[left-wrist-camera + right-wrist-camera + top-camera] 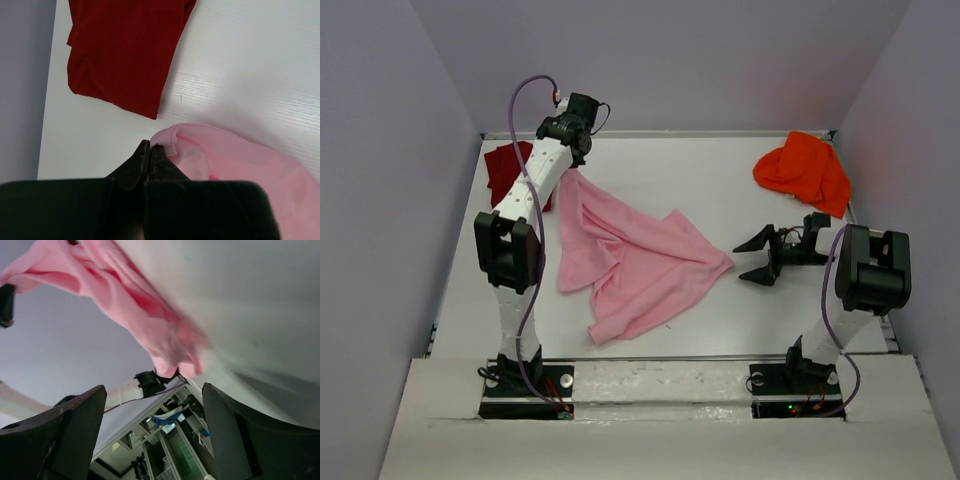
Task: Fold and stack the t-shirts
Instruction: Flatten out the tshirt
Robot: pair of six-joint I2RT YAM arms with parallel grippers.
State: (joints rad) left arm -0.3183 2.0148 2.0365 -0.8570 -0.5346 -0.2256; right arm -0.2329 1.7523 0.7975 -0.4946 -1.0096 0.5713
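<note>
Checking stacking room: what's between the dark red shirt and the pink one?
Nothing but bare table. The left wrist view shows a strip between the dark red t-shirt and the pink t-shirt; from the top, the left arm hides it.

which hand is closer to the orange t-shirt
Right. The right hand hangs open just nearside of the orange t-shirt; the left hand, across the table, is shut on the pink t-shirt.

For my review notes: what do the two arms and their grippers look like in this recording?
The left arm and right arm have white link shells, boxy black joint housings and black base plates. A purple cable runs along each. The left gripper and right gripper are black, with two tapered, pointed fingers each.
</note>
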